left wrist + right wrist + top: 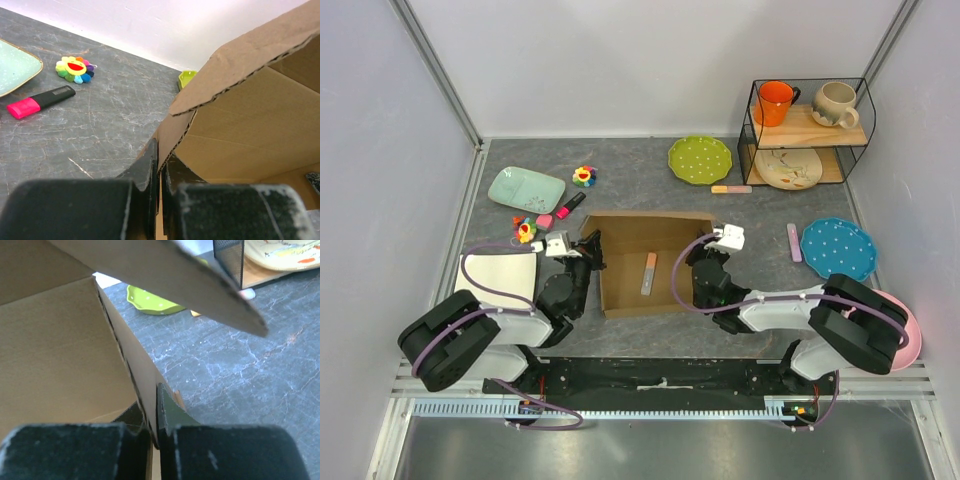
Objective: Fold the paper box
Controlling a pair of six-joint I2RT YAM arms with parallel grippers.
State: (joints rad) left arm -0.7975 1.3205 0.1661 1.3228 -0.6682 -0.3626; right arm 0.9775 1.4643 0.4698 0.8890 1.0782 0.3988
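Observation:
The paper box (650,262) is brown corrugated cardboard, sitting open-topped in the middle of the table between both arms. My left gripper (592,252) is shut on the box's left wall (172,132), one finger outside and one inside. My right gripper (700,256) is shut on the box's right wall (137,367) in the same way. A loose flap (165,275) hangs over the right wrist view, and another flap (240,60) over the left wrist view. A small pale stick (649,272) lies on the box floor.
Left of the box lie a white flat board (501,277), a pink highlighter (40,100), a flower toy (75,69) and a mint tray (526,188). A green plate (700,159), wire shelf (807,132) with mugs, a blue plate (837,248) and a pink plate (911,335) stand behind and right.

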